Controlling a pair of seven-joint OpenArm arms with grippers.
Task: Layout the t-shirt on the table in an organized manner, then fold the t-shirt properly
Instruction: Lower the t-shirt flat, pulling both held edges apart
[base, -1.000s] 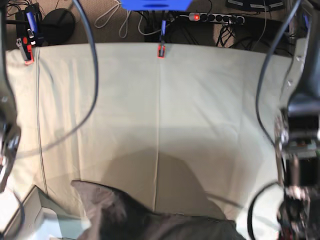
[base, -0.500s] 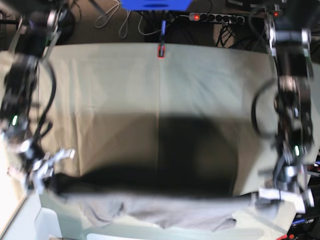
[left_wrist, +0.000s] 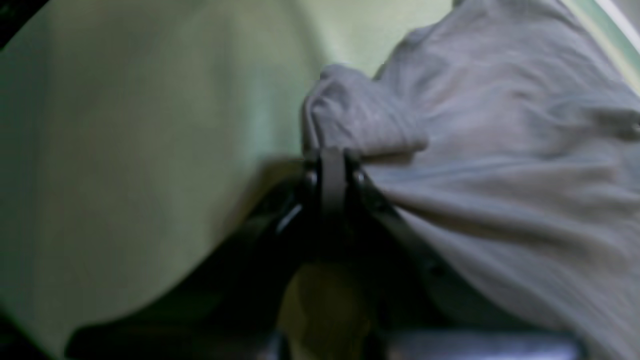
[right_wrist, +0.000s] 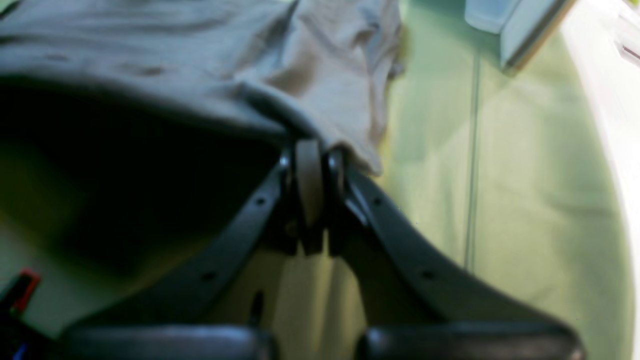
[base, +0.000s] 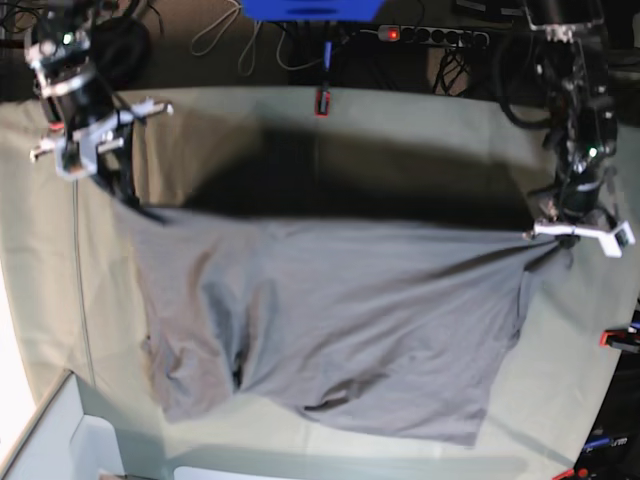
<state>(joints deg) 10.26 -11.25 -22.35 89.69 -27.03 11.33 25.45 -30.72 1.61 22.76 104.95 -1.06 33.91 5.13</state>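
The t-shirt (base: 340, 320) is soft matt grey cloth; the table (base: 420, 140) wears creased matt pale-green cloth

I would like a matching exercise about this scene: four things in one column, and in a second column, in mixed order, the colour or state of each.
Things:
1. t-shirt
2. table
3. clamp at the far edge
4. left gripper

Colour or state:
a. red-orange
b. shut on a bunched corner of cloth
c. medium grey, hanging stretched between the two arms
d. covered with pale grey-green cloth

Pairs: 1-c, 2-d, 3-a, 4-b
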